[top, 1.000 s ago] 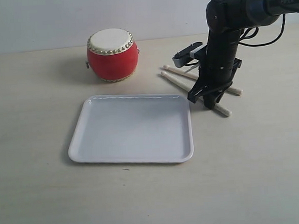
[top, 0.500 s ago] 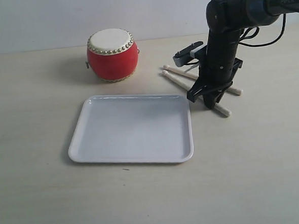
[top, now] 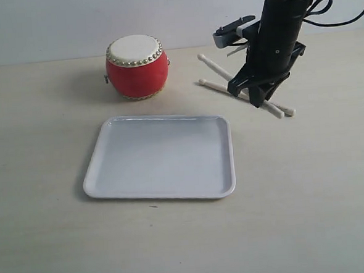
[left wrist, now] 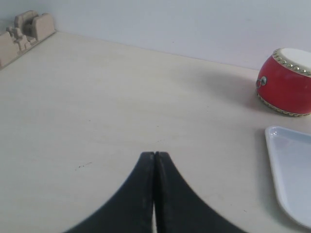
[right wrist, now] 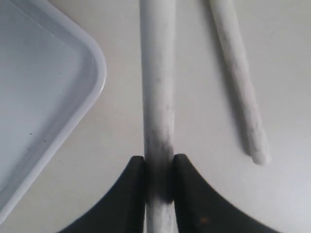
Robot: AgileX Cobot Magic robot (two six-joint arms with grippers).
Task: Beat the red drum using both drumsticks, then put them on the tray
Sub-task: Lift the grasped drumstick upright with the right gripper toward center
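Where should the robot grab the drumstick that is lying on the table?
Grip the loose drumstick around the middle of its shaft, coming straight down from above, jaws across it. It lies flat on the table, thin and round, so only its two long sides can be pinched. The middle probably keeps it balanced when lifted.

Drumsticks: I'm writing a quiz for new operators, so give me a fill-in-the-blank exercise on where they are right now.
1. The right gripper is shut on one ___.
2. The other drumstick lies on the ___, outside the tray.
3. The left gripper is shut and holds ___.
4. The drum has a ___ body.
Missing words: drumstick; table; nothing; red.
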